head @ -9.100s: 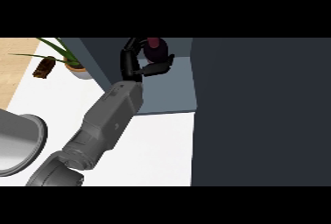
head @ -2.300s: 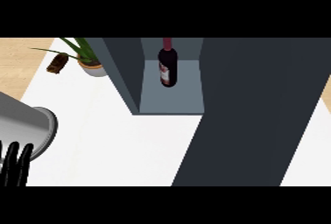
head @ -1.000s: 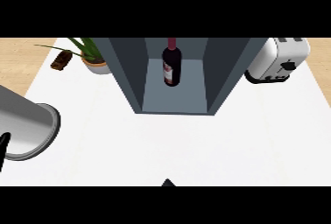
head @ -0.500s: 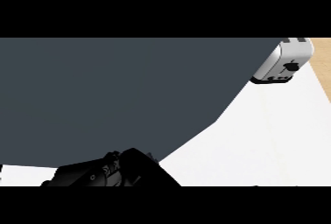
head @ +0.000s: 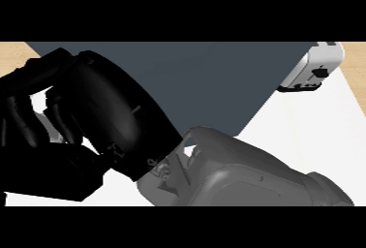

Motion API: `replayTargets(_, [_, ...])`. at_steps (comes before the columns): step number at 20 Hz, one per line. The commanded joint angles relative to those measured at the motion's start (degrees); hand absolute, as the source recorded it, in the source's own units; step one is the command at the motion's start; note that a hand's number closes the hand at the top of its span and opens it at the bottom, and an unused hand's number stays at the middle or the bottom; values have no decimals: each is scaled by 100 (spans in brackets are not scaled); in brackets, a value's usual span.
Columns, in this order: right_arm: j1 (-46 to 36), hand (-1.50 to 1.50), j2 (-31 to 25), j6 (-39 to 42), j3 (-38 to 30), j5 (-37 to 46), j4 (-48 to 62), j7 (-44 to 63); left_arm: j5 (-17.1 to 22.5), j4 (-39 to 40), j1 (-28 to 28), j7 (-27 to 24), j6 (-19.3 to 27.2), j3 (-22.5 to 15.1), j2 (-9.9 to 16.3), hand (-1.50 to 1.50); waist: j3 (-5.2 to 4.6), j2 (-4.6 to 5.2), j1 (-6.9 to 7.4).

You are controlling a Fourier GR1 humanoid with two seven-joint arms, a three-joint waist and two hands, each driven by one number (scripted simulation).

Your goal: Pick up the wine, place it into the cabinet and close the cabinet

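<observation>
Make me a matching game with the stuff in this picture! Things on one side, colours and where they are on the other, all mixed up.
Things:
1. toaster
2. cabinet
3. hand
4. forearm

Colours and places:
A. black, at the left
B. light grey, along the bottom
C. white, in the top right corner
D. dark blue-grey, across the top middle

Pairs: 1-C, 2-D, 3-A, 4-B

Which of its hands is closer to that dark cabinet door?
Right. The right hand shows in front of the cabinet door, contact unclear; the left hand is not in view.
</observation>
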Motion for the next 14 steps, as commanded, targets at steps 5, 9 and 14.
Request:
replayTargets(5, [-548, 150, 45, 692, -972, -171, 1818, -889, -196, 54, -344, 263, 129, -21, -242, -150, 9, 19, -70])
replayTargets(9, [-468, 150, 48, 1030, -1143, -234, 2453, -1513, -165, 379, -460, 352, -109, 280, -227, -150, 9, 16, -65])
replayTargets(14, [-343, 150, -109, 1160, -1195, -169, 2758, -1752, 94, 193, -339, 522, -233, 559, -155, -150, 8, 8, -52])
